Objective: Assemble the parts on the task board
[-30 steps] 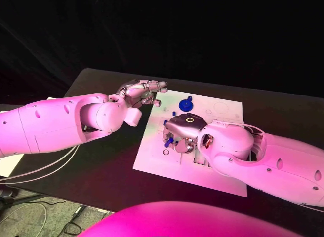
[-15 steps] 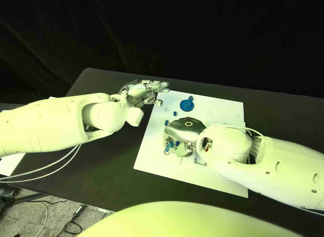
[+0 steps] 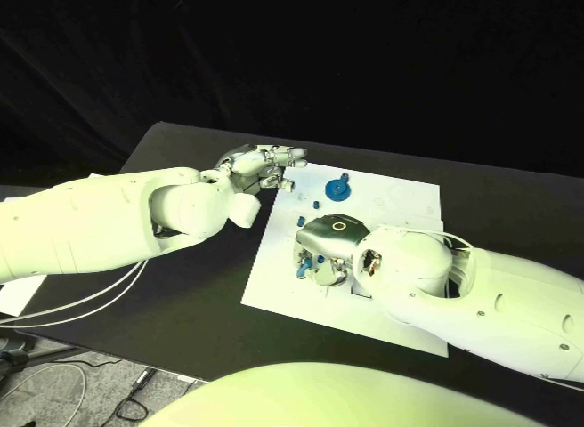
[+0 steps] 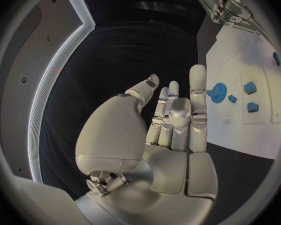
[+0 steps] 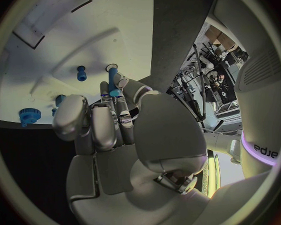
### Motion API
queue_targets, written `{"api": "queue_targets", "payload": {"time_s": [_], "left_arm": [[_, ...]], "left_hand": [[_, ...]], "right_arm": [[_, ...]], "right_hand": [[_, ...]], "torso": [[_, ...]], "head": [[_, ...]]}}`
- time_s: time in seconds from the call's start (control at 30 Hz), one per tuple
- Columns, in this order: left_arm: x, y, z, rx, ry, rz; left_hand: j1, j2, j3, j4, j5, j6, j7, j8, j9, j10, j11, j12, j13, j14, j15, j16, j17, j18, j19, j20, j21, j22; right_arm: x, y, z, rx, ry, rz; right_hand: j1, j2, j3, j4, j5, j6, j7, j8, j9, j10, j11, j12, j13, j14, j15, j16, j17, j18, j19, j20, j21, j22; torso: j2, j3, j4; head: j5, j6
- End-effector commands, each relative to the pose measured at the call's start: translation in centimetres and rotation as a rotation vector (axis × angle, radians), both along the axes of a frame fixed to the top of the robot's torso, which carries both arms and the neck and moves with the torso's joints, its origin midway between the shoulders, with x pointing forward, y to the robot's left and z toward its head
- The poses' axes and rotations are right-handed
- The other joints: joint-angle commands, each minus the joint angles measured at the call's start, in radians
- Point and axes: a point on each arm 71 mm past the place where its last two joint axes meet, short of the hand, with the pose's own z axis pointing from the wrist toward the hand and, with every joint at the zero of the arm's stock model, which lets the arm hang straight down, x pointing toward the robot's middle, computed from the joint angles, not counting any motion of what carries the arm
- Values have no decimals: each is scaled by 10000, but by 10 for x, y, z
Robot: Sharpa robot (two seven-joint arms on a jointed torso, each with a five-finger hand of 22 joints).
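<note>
Over the middle of the task board (image 3: 408,200), the right hand (image 3: 328,247) pinches a blue peg (image 5: 113,82) upright between its fingertips. The left hand (image 3: 256,165) hovers at the board's far left corner, fingers loosely apart, holding nothing, near a blue gear (image 3: 335,189).

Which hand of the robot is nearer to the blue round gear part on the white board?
The left hand is nearer: it hovers just beside the blue gear at the task board edge. The right hand is further down the board.
</note>
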Motion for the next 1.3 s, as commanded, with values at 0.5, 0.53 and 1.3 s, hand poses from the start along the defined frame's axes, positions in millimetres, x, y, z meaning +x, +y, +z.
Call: {"api": "queue_targets", "payload": {"time_s": [0.5,0.53,1.3], "left_arm": [[0,-3,1,-109,21,-141],[0,-4,1,-113,21,-153],[-2,-9,1,-132,52,-372]], "left_hand": [[47,86,-27,-22,24,70,21,32,-14,16,-9,31,13,-53,13,-48,-26,167,-52,-19,-73,-16],[47,86,-27,-22,24,70,21,32,-14,16,-9,31,13,-53,13,-48,-26,167,-52,-19,-73,-16],[42,81,-40,-19,22,61,27,23,-18,5,-4,41,13,-57,15,-50,-36,167,-56,-19,-86,-24]], "right_arm": [[0,3,-6,-706,-266,58],[0,4,-7,-753,-304,67],[-12,17,-14,-1474,-453,556]], "right_hand": [[6,126,45,-11,61,77,-2,43,9,792,-701,60,17,336,-77,28,-10,-159,-10,-37,37,-3],[6,126,45,-11,61,77,-2,43,9,792,-701,60,17,336,-77,28,-10,-159,-10,-37,37,-3],[-578,-305,-347,235,353,-417,98,-114,-66,213,-597,-2,-78,282,35,-112,-200,-133,-115,19,-114,-192]], "torso": [[-4,1,6],[-3,0,6],[-14,-4,-11]], "head": [[9,2],[11,2],[41,2]]}}
